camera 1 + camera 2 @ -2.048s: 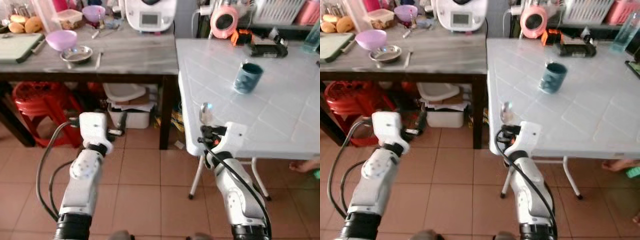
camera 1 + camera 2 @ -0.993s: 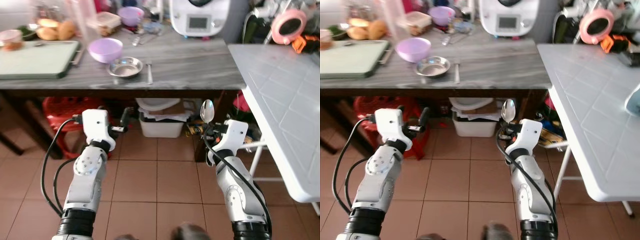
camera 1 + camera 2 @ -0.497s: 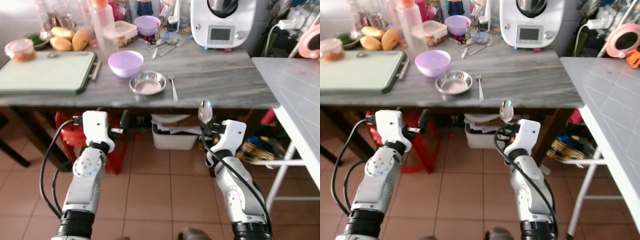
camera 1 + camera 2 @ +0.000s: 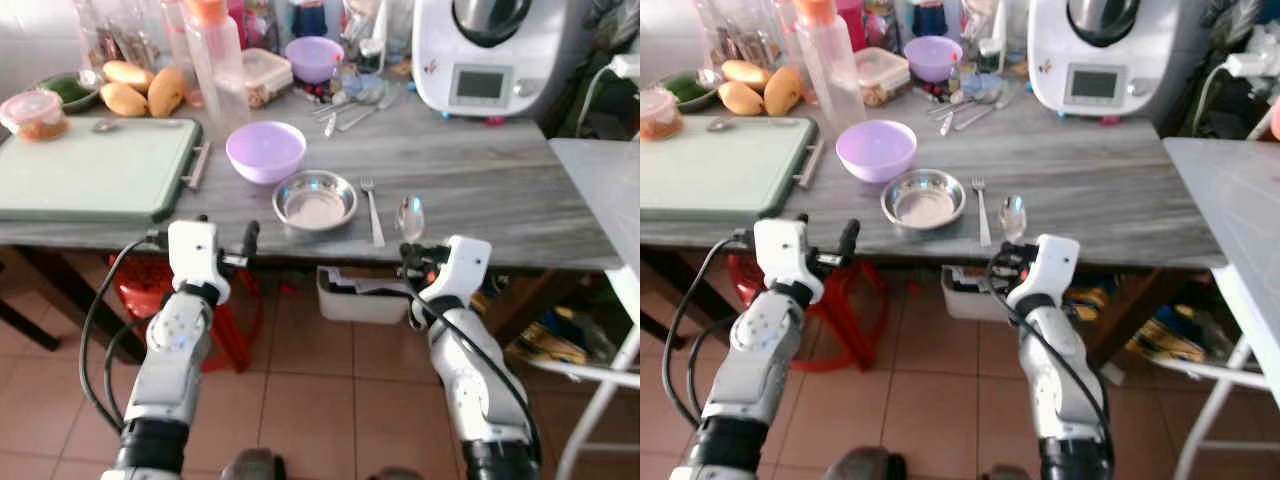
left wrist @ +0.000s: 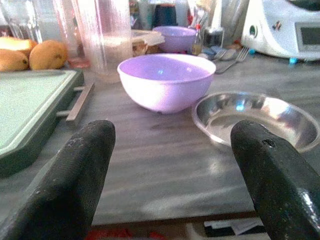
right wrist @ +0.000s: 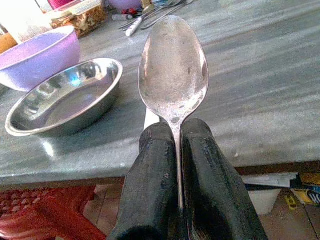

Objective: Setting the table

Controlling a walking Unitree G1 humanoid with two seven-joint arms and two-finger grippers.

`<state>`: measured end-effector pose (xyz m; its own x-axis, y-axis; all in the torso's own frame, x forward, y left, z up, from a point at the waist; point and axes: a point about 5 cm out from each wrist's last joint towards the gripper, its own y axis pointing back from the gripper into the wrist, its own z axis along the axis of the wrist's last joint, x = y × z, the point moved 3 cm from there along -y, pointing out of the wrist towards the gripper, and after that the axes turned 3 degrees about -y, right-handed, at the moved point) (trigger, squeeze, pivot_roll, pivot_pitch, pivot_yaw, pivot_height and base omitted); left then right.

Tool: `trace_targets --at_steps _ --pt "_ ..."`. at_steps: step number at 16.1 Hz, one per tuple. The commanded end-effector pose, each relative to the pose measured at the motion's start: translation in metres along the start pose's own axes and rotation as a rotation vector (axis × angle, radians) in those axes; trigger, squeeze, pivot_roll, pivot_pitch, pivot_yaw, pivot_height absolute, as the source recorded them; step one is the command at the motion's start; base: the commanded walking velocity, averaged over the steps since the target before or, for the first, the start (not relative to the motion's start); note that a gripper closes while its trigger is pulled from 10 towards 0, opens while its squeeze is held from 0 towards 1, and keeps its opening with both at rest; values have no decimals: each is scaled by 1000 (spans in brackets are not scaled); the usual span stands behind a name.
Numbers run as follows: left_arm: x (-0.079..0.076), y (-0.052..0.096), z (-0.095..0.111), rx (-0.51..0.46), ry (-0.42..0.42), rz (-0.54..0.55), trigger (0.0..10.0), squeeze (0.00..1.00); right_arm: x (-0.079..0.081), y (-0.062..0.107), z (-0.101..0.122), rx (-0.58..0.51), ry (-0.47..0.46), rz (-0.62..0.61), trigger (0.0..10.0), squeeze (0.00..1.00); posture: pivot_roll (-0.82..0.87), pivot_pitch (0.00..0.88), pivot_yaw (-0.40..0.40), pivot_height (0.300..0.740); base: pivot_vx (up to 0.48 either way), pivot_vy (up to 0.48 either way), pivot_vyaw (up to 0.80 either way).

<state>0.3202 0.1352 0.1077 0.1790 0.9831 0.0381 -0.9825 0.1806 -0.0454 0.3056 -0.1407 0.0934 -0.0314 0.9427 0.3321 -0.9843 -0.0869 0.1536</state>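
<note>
The view has swung left and drawn in since the earlier pictures: the grey wooden counter [image 4: 480, 190] now spreads across the frame, and the white table [image 4: 610, 170] has slid off to the far right edge. Both arms have stayed raised and have come up to the counter's near edge.

At the far right of the counter stands a white kitchen machine [image 4: 495, 50] with a small screen. On the left lies a green cutting board [image 4: 90, 170], with mangoes [image 4: 140, 90] and a clear bottle with an orange cap [image 4: 215, 55] behind it. Mid-counter sits a lilac bowl [image 4: 265, 150], and just right and nearer, a shallow steel dish [image 4: 315, 198]. A fork [image 4: 372, 208] lies right of the dish, prongs away from the robot. A smaller purple bowl [image 4: 317, 55] sits far back among loose cutlery.

The right gripper [image 6: 176, 150] has its fingers pinched tight on the handle of a metal spoon [image 6: 173, 70], held about level, pointing forward, with its bowl above the counter's near edge, just right of the fork. The left gripper [image 5: 170, 170] is spread wide with nothing between its fingers, level with the counter edge and facing the lilac bowl and steel dish.
</note>
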Motion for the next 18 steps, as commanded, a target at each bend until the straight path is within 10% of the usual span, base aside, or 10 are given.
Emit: trace_targets --at_steps 1,18 --pt "-4 -1 5 -22 2 -13 10000 0 -4 1 5 -20 2 -10 10000 0 -31 0 22 740 458 0 0" --pt "-3 2 6 -31 -1 -30 10000 0 -3 0 2 -13 14 -4 10000 0 -30 0 21 740 356 0 0"
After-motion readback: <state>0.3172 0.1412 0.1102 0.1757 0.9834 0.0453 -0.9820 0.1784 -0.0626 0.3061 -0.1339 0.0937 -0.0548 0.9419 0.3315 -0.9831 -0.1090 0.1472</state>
